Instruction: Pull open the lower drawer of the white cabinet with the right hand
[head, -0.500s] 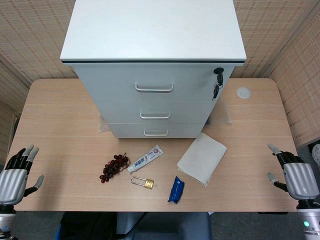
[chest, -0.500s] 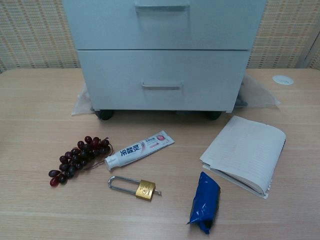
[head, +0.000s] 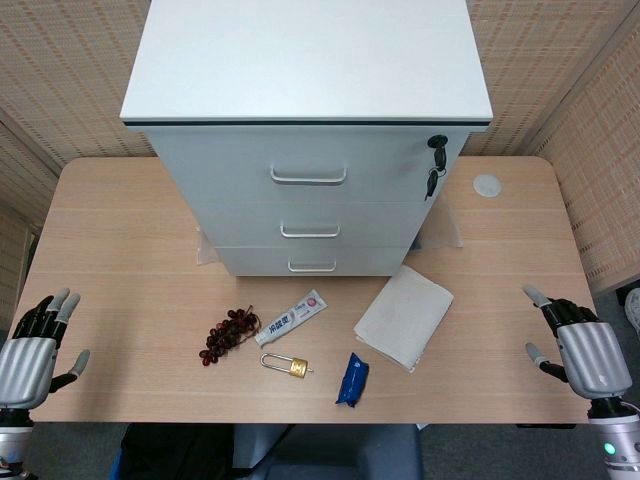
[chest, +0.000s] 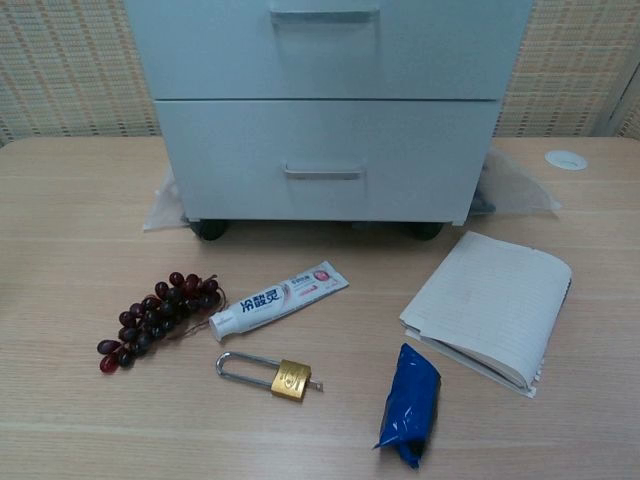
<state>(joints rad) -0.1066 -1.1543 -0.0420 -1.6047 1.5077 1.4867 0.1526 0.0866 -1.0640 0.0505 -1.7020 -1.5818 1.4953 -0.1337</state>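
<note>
A white cabinet (head: 310, 120) with three drawers stands at the back middle of the table. Its lower drawer (head: 312, 262) is closed, with a small silver handle (chest: 322, 173) on its front. My right hand (head: 583, 350) hovers at the table's front right corner, fingers spread, holding nothing, far from the drawer. At the front left corner my left hand (head: 30, 348) is also spread and holds nothing. Neither hand shows in the chest view.
In front of the cabinet lie dark grapes (head: 228, 333), a toothpaste tube (head: 291, 317), a brass padlock (head: 288, 365), a blue packet (head: 351, 379) and a notebook (head: 404, 315). Keys (head: 435, 165) hang from the cabinet's lock. A white disc (head: 487, 185) sits back right.
My right hand has shifted slightly left and up toward the table. The left hand and everything on the table stay as they were.
</note>
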